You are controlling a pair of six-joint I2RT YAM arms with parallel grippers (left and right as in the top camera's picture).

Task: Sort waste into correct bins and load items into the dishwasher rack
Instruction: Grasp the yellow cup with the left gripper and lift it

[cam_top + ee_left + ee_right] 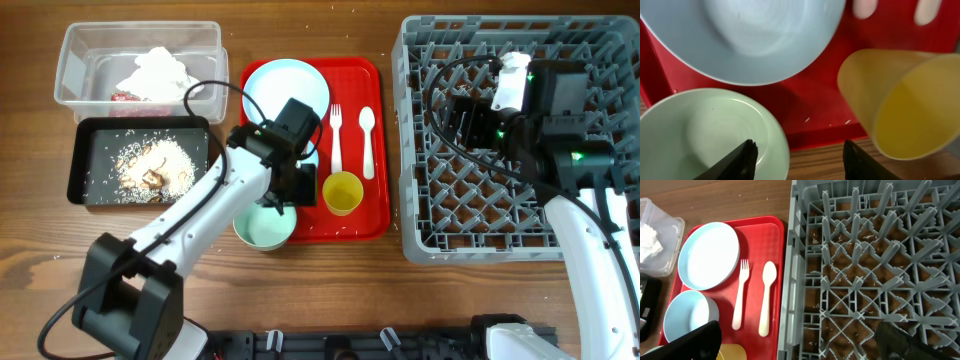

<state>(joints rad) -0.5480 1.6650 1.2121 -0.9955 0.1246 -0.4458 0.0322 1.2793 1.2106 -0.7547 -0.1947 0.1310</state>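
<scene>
The mint-green bowl (262, 228) (700, 130) sits at the red tray's front left corner. My left gripper (284, 196) (800, 160) is open, low over the bowl's right rim: one finger over the bowl, the other over the table. The pale blue plate (285, 88) (709, 255), fork (336, 135), spoon (367, 140) and yellow cup (342, 192) (905, 110) lie on the tray. The small pale blue bowl (687, 317) shows best in the right wrist view. My right gripper (458, 110) (800, 347) is open and empty over the grey rack (500, 40).
The clear tub (80, 50) at the back left holds the white napkin (158, 72) and red wrapper (125, 97). The black tray (85, 160) in front of it holds the food scraps (155, 165). The red serving tray (355, 75) lies between bins and rack.
</scene>
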